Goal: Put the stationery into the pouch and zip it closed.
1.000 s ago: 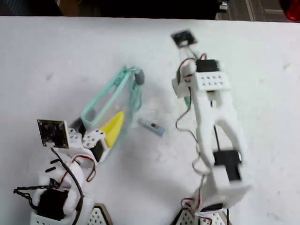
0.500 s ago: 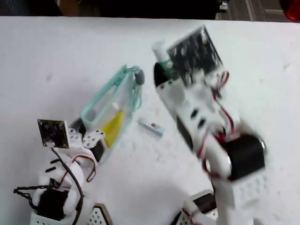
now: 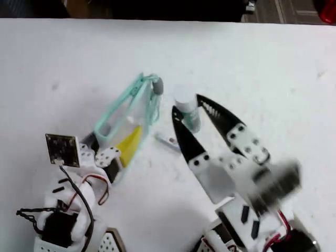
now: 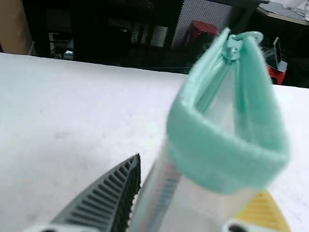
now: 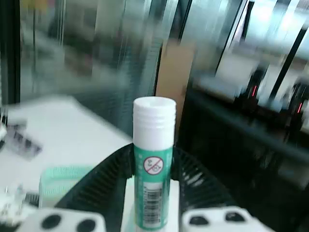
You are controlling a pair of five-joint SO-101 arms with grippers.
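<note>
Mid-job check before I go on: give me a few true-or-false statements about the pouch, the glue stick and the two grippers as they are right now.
1. The right gripper holds a white-capped glue stick. True.
2. The pouch is zipped closed. False: its mouth gapes open.
3. A yellow item shows through the pouch's clear side. True.
4. The small loose item lies inside the pouch. False: it lies on the table, between the pouch and the right gripper.
5. The left gripper hangs apart from the pouch. False: it grips one end of the pouch.
</note>
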